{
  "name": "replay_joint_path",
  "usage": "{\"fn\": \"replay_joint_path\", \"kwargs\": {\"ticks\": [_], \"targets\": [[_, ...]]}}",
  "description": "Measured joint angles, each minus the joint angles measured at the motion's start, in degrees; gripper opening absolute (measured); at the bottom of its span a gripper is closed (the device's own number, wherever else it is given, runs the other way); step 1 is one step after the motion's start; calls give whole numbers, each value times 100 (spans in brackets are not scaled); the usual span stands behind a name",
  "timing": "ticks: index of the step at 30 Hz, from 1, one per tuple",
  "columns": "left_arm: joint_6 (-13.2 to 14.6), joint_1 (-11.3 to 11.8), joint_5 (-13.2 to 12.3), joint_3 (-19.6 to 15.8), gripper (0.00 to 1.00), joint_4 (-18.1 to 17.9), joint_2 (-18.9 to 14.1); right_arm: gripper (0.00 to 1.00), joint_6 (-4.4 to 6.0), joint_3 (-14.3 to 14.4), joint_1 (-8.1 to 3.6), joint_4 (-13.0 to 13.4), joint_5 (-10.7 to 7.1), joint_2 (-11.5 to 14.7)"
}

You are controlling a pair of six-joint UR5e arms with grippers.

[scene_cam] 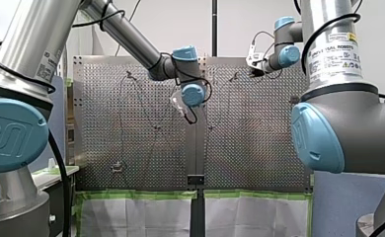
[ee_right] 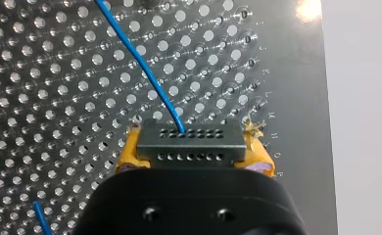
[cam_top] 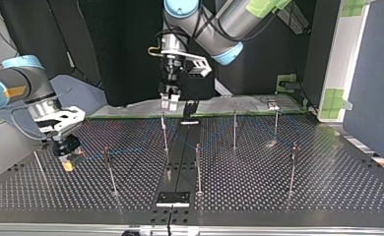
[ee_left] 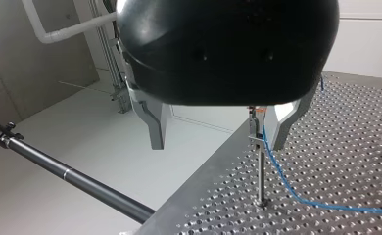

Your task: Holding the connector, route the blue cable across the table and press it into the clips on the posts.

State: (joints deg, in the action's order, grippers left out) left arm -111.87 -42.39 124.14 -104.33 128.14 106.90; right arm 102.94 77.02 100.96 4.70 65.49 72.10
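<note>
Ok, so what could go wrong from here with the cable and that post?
Two risks. The post stands close to one finger of the open left pincer, off centre, so closing may shove the post instead of seating the blue cable in its clip. And the cable leaves the connector in the right pincer at a slant, so a hard pull could strain that joint.

The connector is a dark grey rectangular block with two rows of small holes. It is clamped between the yellow pads of my right end effector. The blue cable leaves its far face, crosses the perforated tabletop and meets the clip atop a thin upright post.
</note>
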Motion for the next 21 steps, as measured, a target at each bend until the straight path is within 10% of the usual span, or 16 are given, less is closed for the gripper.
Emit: {"fn": "replay_joint_path", "kwargs": {"ticks": [21], "targets": [[429,10,0,-1231,100,-1232,0,0,0,0,0,0,0,0]]}}
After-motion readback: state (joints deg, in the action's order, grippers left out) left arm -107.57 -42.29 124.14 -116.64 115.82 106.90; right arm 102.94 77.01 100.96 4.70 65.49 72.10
